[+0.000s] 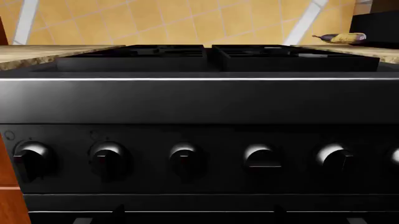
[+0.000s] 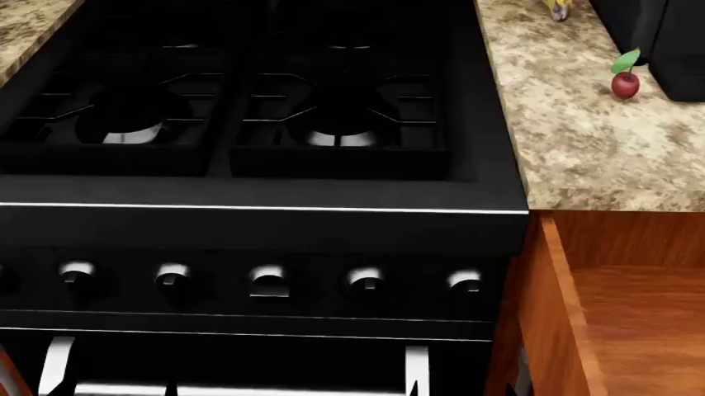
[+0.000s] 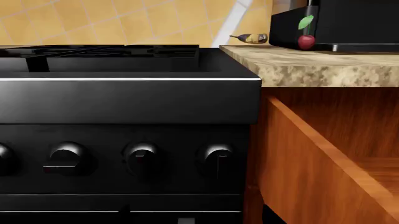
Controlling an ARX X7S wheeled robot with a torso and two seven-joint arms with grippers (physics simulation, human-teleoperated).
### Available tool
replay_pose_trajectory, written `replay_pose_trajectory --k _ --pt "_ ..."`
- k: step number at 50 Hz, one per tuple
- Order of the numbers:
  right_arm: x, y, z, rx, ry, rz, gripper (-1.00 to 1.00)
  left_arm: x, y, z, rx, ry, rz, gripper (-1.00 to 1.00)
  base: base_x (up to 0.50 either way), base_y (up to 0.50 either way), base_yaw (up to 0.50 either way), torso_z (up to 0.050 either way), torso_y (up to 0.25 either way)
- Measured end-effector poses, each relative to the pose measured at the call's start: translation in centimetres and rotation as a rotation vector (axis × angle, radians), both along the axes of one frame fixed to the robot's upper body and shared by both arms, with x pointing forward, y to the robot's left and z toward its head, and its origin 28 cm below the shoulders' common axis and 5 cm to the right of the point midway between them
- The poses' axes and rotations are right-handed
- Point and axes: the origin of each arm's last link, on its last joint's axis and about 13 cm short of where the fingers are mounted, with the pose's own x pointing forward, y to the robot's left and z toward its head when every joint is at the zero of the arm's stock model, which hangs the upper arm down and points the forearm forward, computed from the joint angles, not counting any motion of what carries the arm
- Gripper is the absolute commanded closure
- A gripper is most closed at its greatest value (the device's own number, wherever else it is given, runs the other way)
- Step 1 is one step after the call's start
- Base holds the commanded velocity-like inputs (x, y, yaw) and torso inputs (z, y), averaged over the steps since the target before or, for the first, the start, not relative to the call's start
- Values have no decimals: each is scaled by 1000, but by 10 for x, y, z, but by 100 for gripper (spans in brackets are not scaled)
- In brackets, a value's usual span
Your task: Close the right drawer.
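Observation:
The right drawer [image 2: 559, 318] is a reddish-brown wooden box standing pulled out to the right of the black stove, under the counter. Its long side wall [image 3: 311, 172] and bare wooden floor [image 2: 650, 330] show; its front panel and handle are out of view. In the left wrist view, my left gripper [image 1: 198, 211] faces the stove's knob panel, its two dark fingertips [image 1: 119, 210] set wide apart with nothing between them. My right gripper [image 3: 203, 212] faces the right end of the knob panel beside the drawer's wall. Both of its fingertips [image 3: 125, 208] show, as far out as the left gripper's.
The black stove [image 2: 264, 223] has a row of knobs [image 2: 267, 280] and a steel oven door bar [image 2: 231, 388] below. The speckled counter [image 2: 573, 140] carries a cherry [image 2: 625, 85], a banana [image 1: 341, 38] and a black appliance [image 3: 355, 21].

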Motion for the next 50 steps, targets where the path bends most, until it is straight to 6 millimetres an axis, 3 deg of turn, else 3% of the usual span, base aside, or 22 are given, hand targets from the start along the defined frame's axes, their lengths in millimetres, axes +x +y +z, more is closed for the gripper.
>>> replay_pose_trajectory --k 15,41,50 --pt "0 0 0 -15 3 -2 -100 0 0 0 -2 4 -1 -100 0 78 0 0 0" --pt "-1 -1 -1 -35 2 -24 -100 -2 3 -1 -1 10 -4 -100 -1 483 0 0 0" --pt "0 0 -2 -24 3 -19 -100 -2 4 -2 2 11 -3 -100 -5 76 0 0 0"
